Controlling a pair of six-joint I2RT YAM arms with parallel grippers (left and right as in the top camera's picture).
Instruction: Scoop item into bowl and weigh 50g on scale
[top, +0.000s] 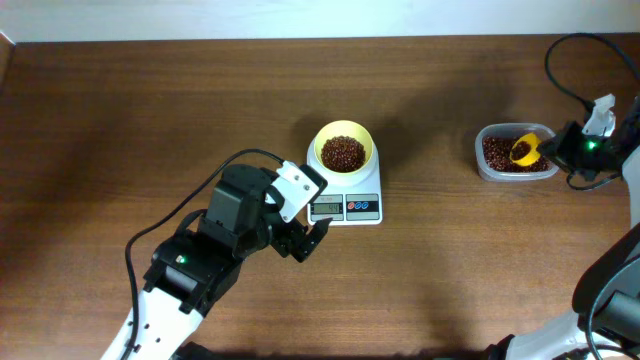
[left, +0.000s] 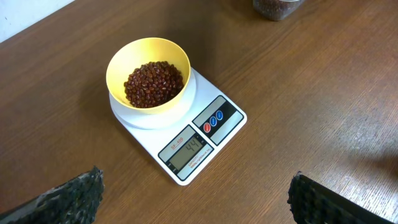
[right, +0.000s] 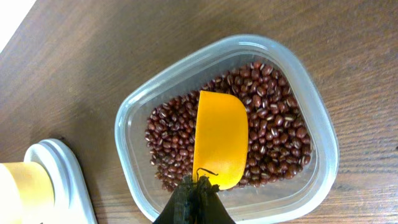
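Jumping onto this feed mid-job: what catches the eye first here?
The pale-yellow bowl holding red-brown beans sits on the white scale mid-table, its display apparently reading 44. At the right edge, the right gripper has its jaws shut on a bright yellow scoop over the beans in the clear tub. The left gripper hovers open near the scale's front.

Open table (top: 440, 265) is left between scale (top: 345, 208) and tub (top: 479, 152); the scale's near-left is blocked by the left gripper (top: 308, 240), the tub by the scoop (top: 523, 150).
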